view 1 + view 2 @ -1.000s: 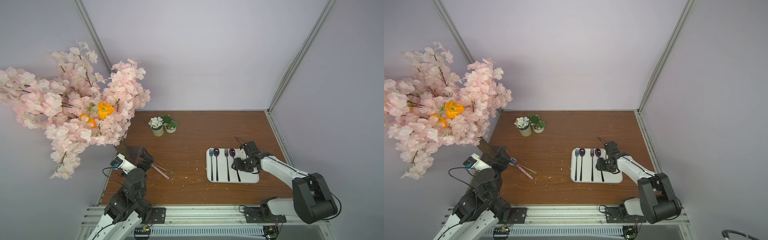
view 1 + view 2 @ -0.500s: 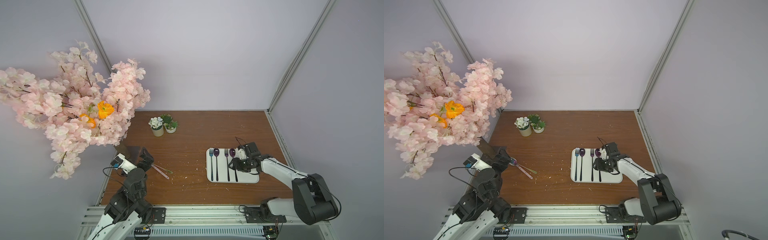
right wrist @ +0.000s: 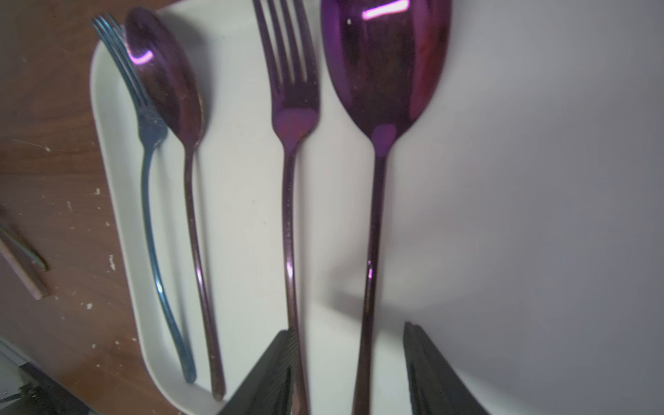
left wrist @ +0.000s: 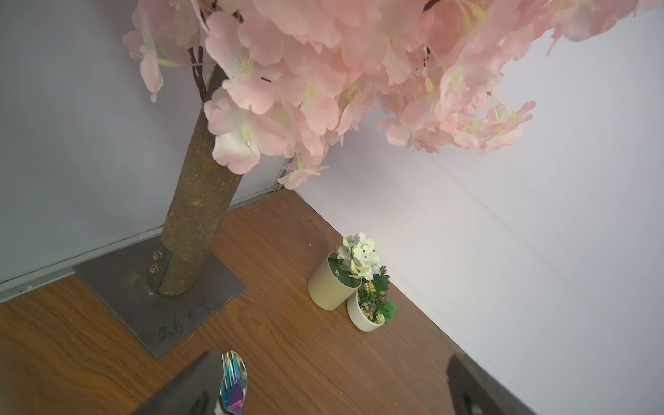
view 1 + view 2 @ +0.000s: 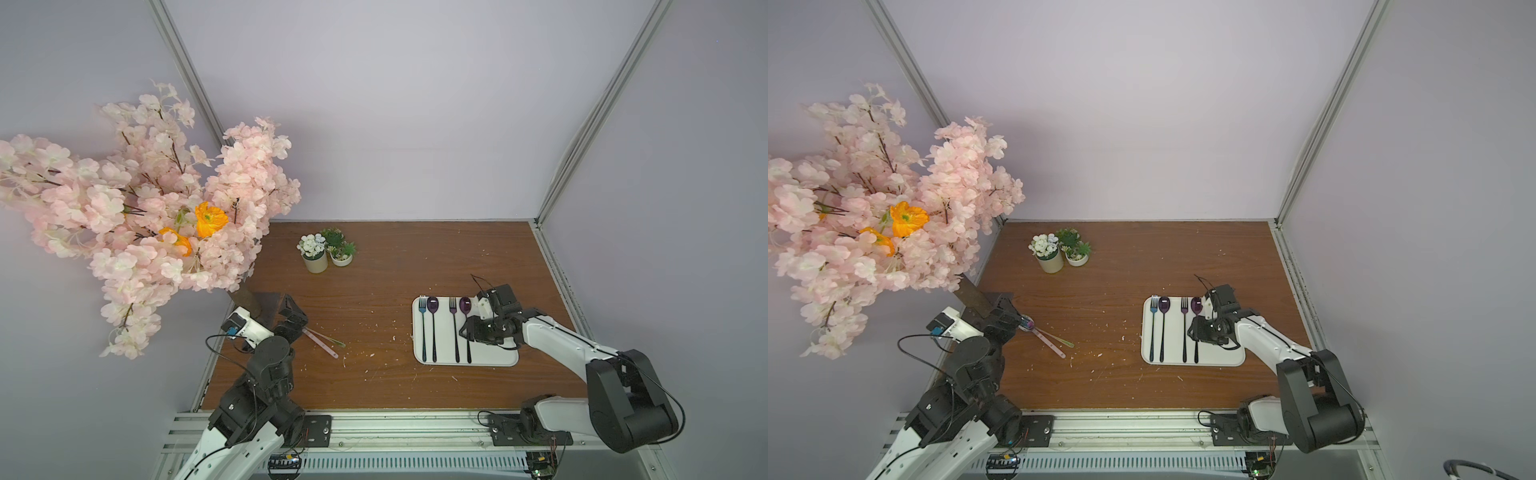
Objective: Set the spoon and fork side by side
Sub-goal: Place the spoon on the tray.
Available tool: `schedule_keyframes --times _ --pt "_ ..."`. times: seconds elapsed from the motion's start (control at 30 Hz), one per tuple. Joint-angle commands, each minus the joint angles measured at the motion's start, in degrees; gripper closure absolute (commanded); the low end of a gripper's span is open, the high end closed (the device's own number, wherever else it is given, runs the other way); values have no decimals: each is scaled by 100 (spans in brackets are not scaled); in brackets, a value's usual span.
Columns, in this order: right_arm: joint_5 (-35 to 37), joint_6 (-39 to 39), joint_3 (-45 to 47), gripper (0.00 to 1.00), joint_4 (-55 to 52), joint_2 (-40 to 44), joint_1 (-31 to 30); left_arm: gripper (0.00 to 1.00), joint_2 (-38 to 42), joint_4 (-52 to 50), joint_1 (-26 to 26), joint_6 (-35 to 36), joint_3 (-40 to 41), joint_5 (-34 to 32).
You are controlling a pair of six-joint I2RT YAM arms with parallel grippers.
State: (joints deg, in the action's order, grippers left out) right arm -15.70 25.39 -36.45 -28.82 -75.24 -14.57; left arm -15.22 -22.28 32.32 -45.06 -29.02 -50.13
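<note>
In both top views the white tray (image 5: 498, 359) lies on the table (image 5: 374, 270) with four pieces in a row, handles toward the robot. They are a blue fork (image 5: 422, 305), a purple spoon (image 5: 432, 305), a purple fork (image 5: 453, 307) and, nearest the right arm, a second purple spoon (image 5: 1196, 305). The last two lie close and parallel. The right tool (image 5: 1198, 330) sits low over that end spoon's handle. The left tool (image 5: 293, 320) is well apart, beside two loose utensils (image 5: 1050, 343) with pink and green handles.

The left wrist view shows the left tool (image 4: 334, 363) spread wide and empty, with an iridescent fork head (image 4: 231, 391) just beside one finger.

In the right wrist view the right tool (image 3: 347, 327) is parted. It straddles the handle of the second purple spoon (image 3: 386, 72) without pinching it. One finger (image 3: 284, 359) overlaps the purple fork (image 3: 293, 107) handle; whether they touch I cannot tell.

The pair looks nearly set. Any closing should centre on the spoon handle alone and stay off the fork. Nudge gently, keep the handles parallel, then lift straight up so nothing drags.
</note>
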Motion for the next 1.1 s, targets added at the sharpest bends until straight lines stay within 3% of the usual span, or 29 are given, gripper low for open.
schedule_keyframes --times 0.0,0.3,0.7,0.97,1.07 --pt "921 9 -316 53 -495 58 -176 0 23 -39 -58 -17 64 18" --pt "2057 105 -877 51 -1213 -448 -1053 0 24 -37 -59 -11 60 37" --pt "2151 215 -793 51 -1233 -705 -1457 0 55 -37 -56 -27 93 32" --pt "3098 -19 -2000 47 -1909 -460 -1748 0 86 -37 -54 153 -128 -120" --pt "2972 -378 -2543 43 -1653 -541 -2146 0 49 -31 -58 465 -436 -287"
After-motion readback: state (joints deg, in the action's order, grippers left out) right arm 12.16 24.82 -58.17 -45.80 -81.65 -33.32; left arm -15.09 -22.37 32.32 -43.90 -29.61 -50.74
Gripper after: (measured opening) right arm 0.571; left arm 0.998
